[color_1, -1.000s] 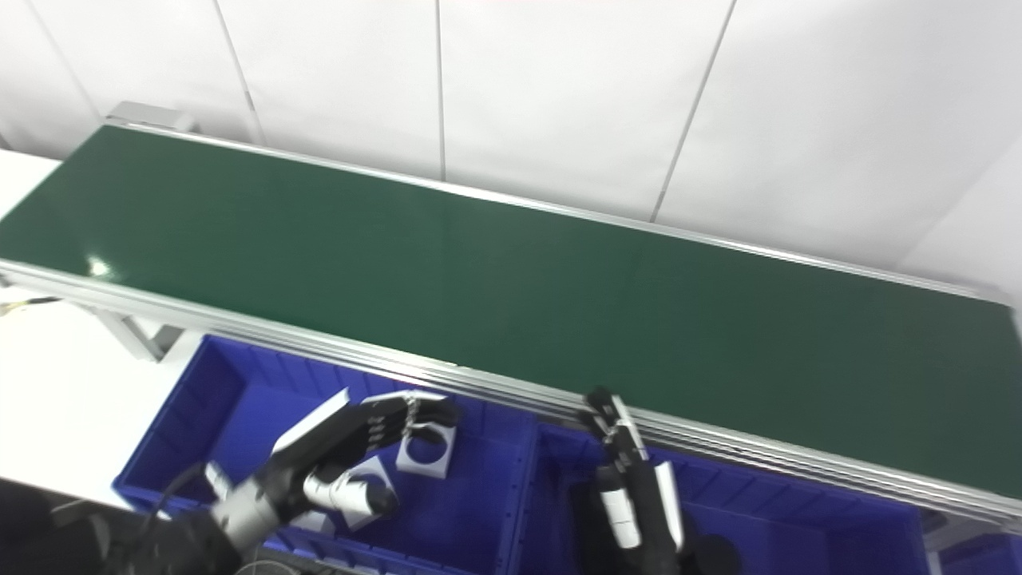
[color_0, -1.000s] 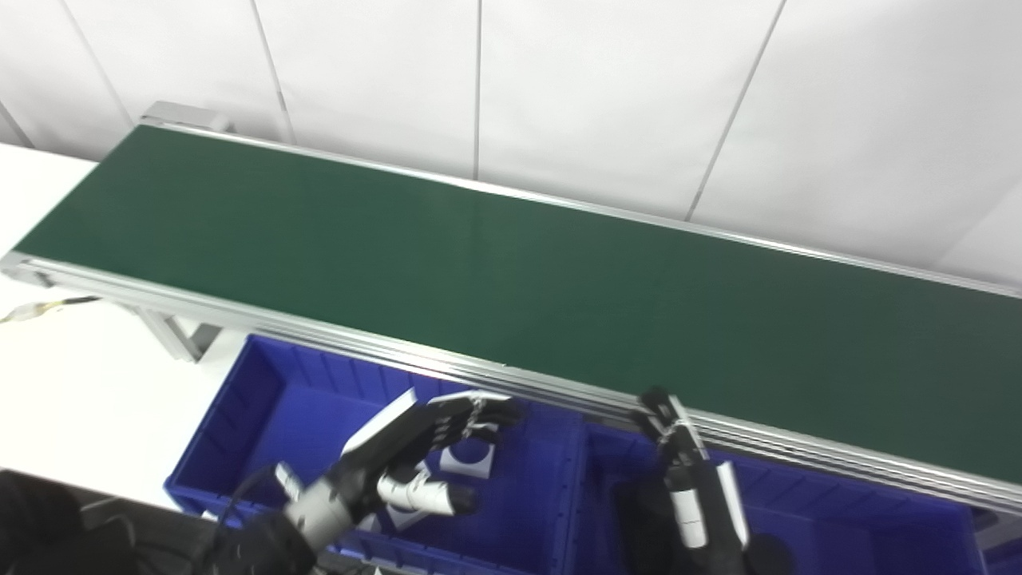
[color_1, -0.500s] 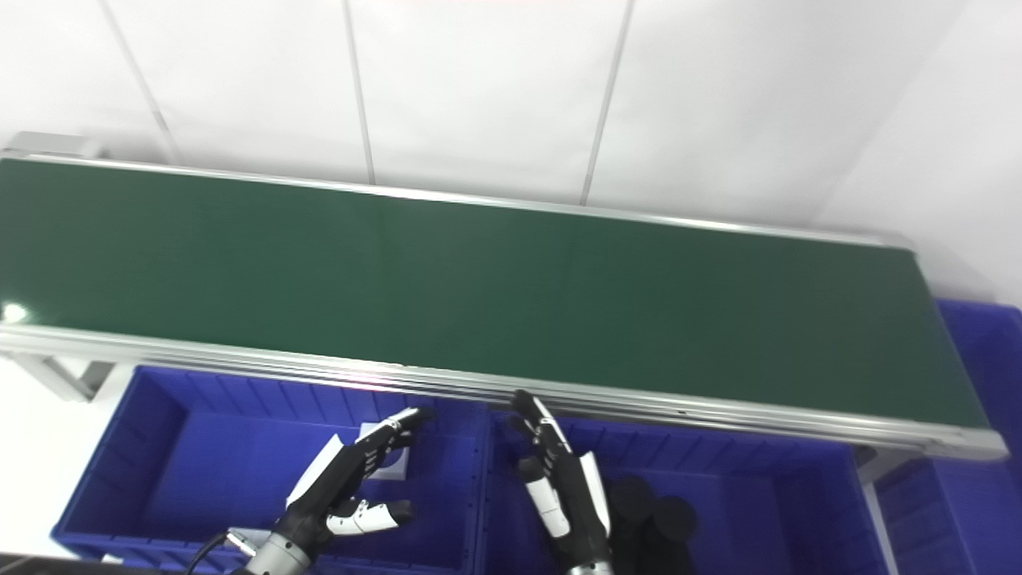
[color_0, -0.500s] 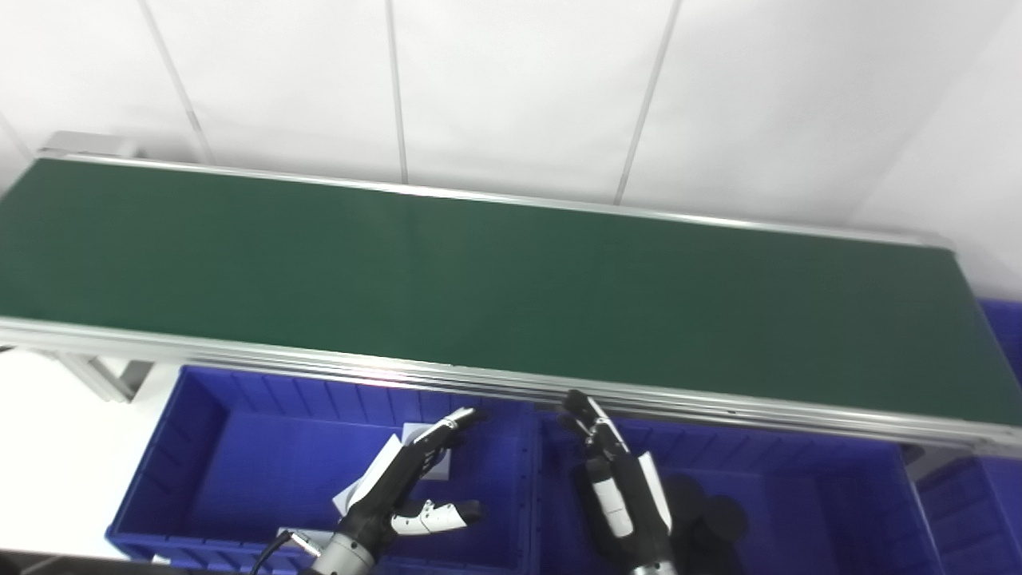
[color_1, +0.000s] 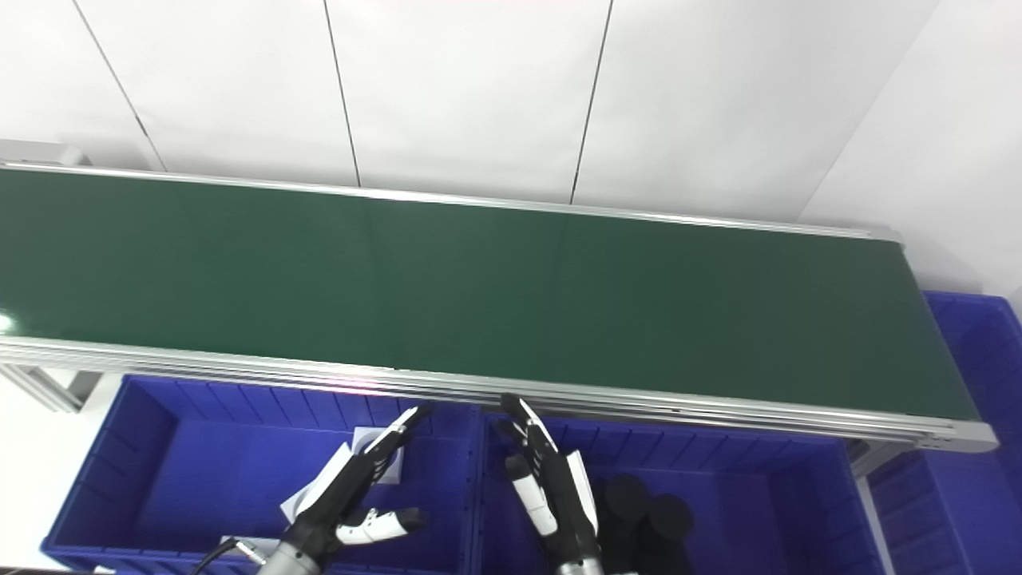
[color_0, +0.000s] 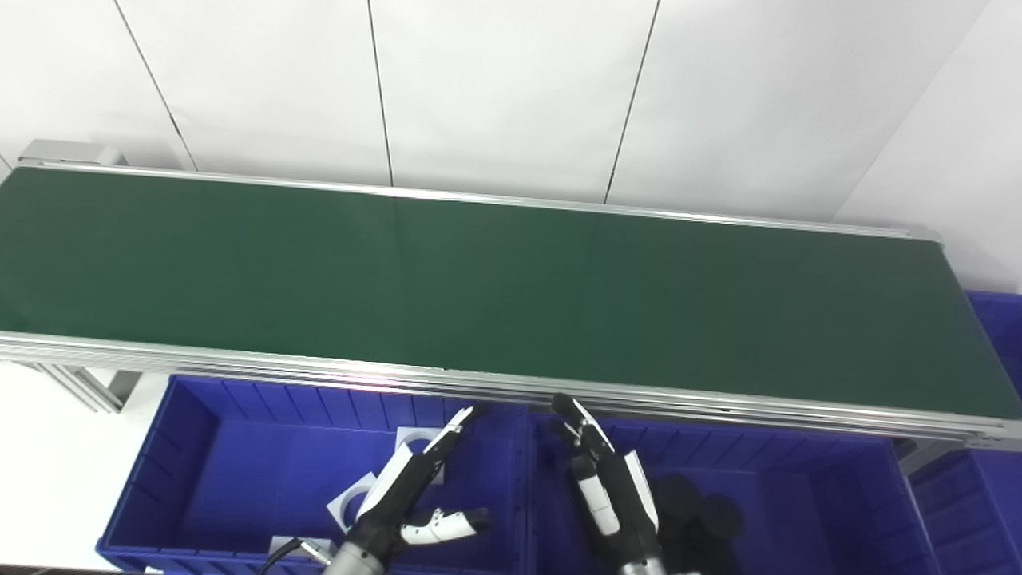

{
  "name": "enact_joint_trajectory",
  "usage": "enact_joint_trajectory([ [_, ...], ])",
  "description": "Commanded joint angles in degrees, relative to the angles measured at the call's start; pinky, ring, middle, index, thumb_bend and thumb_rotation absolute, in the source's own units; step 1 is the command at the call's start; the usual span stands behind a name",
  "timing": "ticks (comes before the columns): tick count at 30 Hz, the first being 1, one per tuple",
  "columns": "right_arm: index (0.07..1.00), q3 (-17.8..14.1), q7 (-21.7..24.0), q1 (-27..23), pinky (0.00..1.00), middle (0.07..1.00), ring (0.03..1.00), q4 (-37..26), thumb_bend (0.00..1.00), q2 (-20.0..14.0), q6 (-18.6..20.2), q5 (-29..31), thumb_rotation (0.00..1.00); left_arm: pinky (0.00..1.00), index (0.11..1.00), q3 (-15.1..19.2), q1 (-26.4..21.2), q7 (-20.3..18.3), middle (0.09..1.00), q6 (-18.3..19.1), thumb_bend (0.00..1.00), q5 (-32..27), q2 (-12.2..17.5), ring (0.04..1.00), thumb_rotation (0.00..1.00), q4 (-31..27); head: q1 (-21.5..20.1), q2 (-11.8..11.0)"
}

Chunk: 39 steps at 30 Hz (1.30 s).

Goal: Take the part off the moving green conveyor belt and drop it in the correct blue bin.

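Note:
The green conveyor belt (color_0: pixel 495 279) runs across the picture and carries no part that I can see. My left hand (color_0: pixel 411 495) hovers open over the left blue bin (color_0: pixel 200 447), fingers stretched toward the belt and holding nothing. Under it lie white square parts with round holes (color_0: pixel 415 441). My right hand (color_0: pixel 607 495) is open too, fingers straight, above the middle blue bin (color_0: pixel 838 479), which holds black round parts (color_0: pixel 703 511).
A third blue bin (color_0: pixel 990 319) stands past the belt's right end. The belt's aluminium rail (color_0: pixel 479 383) runs just beyond both hands' fingertips. A white wall rises behind the belt, and a white table surface (color_0: pixel 48 463) shows at the lower left.
The camera has swung right and levelled, so the whole scene shifted. My left hand went from curled over the white parts to stretched out flat. The right hand stays straight.

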Motion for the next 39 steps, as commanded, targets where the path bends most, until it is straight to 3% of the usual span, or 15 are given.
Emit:
enact_joint_trajectory([
  [1,0.937,-0.4,0.6,-0.5,0.95,0.928,0.890,-1.5,0.79,-0.4,-1.8,0.9,0.99,0.96,0.930,-0.9,-1.6,1.6,1.000,-2.0,0.91,0.3,-0.9,1.000,0.77,-0.3,0.1,0.0],
  [10,0.946,-3.6,5.3,-0.4,1.00,0.927,0.899,-1.6,0.80,-1.1,-1.8,3.6,1.00,0.97,0.924,-0.7,-1.5,4.2,1.000,-2.0,0.91,0.4,-3.2,1.000,0.86,-0.3,5.5,0.2],
  [14,0.942,-4.4,5.5,-0.5,0.98,0.922,0.890,-1.4,0.79,-1.6,-1.8,2.8,1.00,0.96,0.927,-0.5,-1.6,8.6,1.000,-2.0,0.88,4.2,-3.4,1.000,0.94,-0.3,7.5,-0.1],
  [21,0.949,-5.9,7.9,-0.5,1.00,0.932,0.896,-1.0,0.77,-2.0,-1.8,3.6,1.00,0.96,0.884,0.1,-1.6,9.3,0.974,-2.0,0.86,0.9,-4.2,0.988,1.00,-0.8,8.5,-0.4],
  [28,0.946,-5.5,6.8,-0.3,0.97,0.939,0.905,-1.8,0.78,-2.1,-1.8,1.9,1.00,0.95,0.845,1.7,0.5,5.6,0.937,-2.0,0.83,-5.1,-5.2,0.961,1.00,-2.9,7.9,0.0],
  [33,0.937,-4.9,5.8,-0.4,0.95,0.934,0.907,-3.0,0.79,-1.9,-1.8,1.5,1.00,0.94,0.850,3.6,1.8,1.9,0.932,-2.0,0.86,-7.3,-5.3,0.956,1.00,-4.9,6.5,3.7],
  [36,0.929,-4.9,5.7,-0.5,0.93,0.926,0.900,-3.6,0.80,-1.7,-1.8,1.8,0.98,0.93,0.860,5.0,2.1,-0.7,0.936,-2.0,0.87,-8.5,-5.6,0.955,1.00,-5.1,5.4,4.6],
  [39,0.927,-4.4,4.7,-0.9,0.92,0.923,0.888,-3.8,0.79,-1.3,-1.8,1.2,0.96,0.96,0.867,6.9,2.3,-4.8,0.947,-2.0,0.89,-12.5,-6.4,0.967,1.00,-4.7,1.4,5.1],
])
